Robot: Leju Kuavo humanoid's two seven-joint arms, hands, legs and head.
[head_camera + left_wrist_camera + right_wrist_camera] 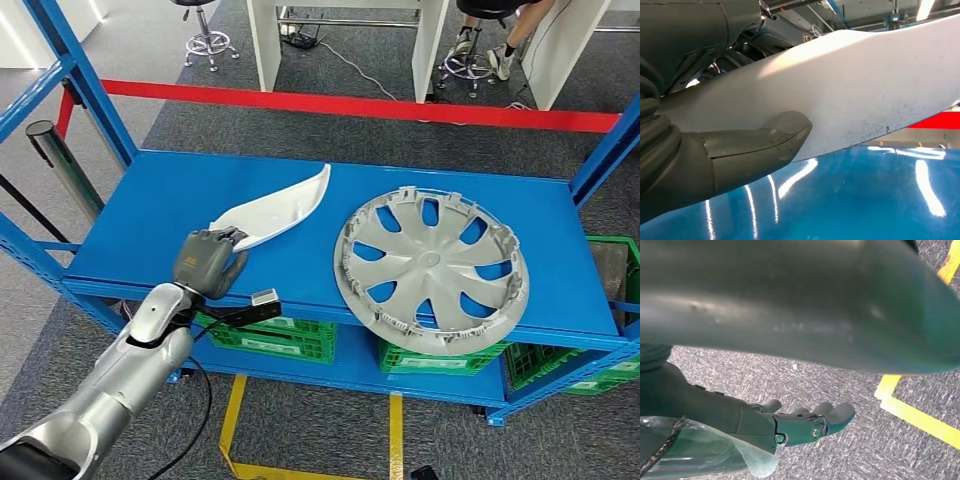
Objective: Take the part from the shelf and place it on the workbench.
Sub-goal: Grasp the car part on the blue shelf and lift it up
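Left hand (207, 262) grips the near end of the white part (279, 208) on the blue shelf (151, 200).

Part: long, curved trim piece, lying left of centre on the shelf, running from the hand toward far right, its far tip raised. Left wrist view: thumb (760, 145) under the part's pale underside (851, 95), darker fingers over it, blue shelf showing below, so the near end looks lifted off the deck; a grasp at the narrow end, probably because that end reaches the shelf's near edge. Hubcap (432, 268) to the right, apart from the part, overhanging the near edge. Right hand (806, 422) hangs over grey carpet by a yellow floor line (919, 415), fingers extended, holding nothing. Workbench not identified.
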